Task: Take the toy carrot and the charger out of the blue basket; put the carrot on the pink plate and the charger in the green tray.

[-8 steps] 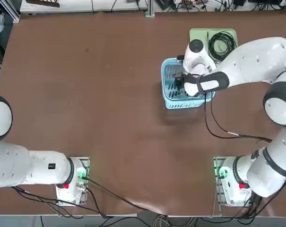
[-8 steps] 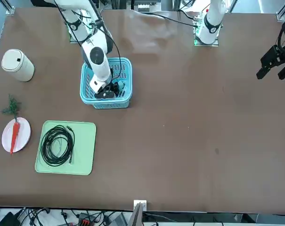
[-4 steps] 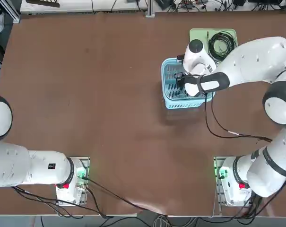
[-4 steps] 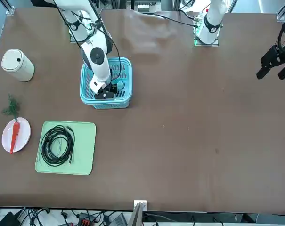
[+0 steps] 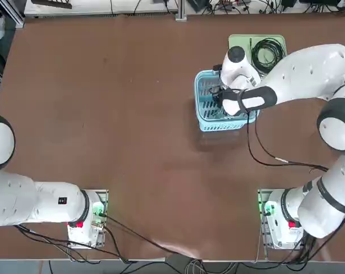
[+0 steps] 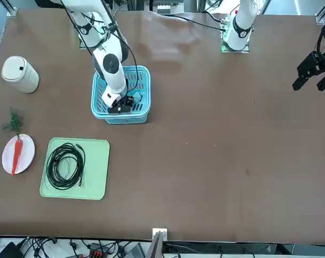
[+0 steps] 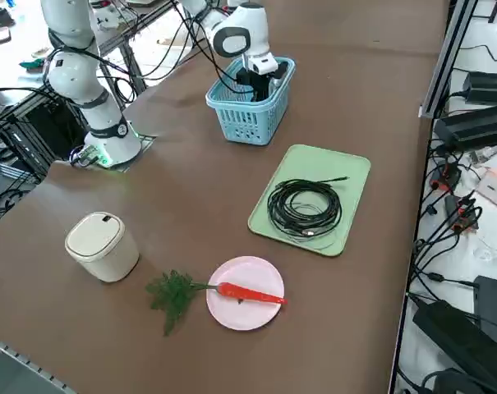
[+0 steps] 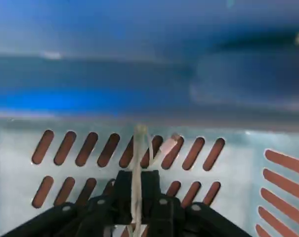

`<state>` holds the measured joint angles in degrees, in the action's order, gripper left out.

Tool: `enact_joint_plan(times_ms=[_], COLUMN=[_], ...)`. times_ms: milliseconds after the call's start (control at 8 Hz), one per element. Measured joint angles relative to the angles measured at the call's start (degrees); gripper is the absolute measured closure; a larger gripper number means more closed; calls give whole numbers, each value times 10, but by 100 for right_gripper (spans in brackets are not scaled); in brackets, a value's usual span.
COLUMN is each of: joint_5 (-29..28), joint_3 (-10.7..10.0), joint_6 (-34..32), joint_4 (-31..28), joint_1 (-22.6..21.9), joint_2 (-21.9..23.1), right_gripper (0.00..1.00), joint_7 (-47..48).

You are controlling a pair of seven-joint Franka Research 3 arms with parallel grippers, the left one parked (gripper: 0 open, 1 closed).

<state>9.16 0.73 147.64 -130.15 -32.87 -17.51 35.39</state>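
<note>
Evidently the right gripper [image 8: 137, 207] is low inside the light blue slatted plastic basket [image 6: 100, 110], its black fingers pinched almost together on a thin pale strand [image 8: 137, 163], possibly part of the charger; I cannot tell. A straight, slow lift should clear the basket walls without dragging them. Well apart, the slim red-orange toy carrot [image 7: 250, 293] lies across the round pale pink plate [image 7: 232, 316], and a coiled black cable [image 7: 304, 207] sits in the pale green rectangular tray [image 7: 347, 168].

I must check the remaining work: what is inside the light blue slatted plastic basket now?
Inside the light blue slatted plastic basket is the right gripper, shut on something thin and pale. The arm covers much of the bottom.
</note>
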Motion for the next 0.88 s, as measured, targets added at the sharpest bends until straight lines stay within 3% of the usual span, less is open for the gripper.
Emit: enact_joint_plan(times_ms=[250, 875], joint_5=[0, -13], joint_3=[-2, -4], joint_6=[-47, -281], joint_4=[5, 69], joint_1=[1, 11], joint_2=[27, 101], right_gripper=[99, 99], joint_7=[0, 4])
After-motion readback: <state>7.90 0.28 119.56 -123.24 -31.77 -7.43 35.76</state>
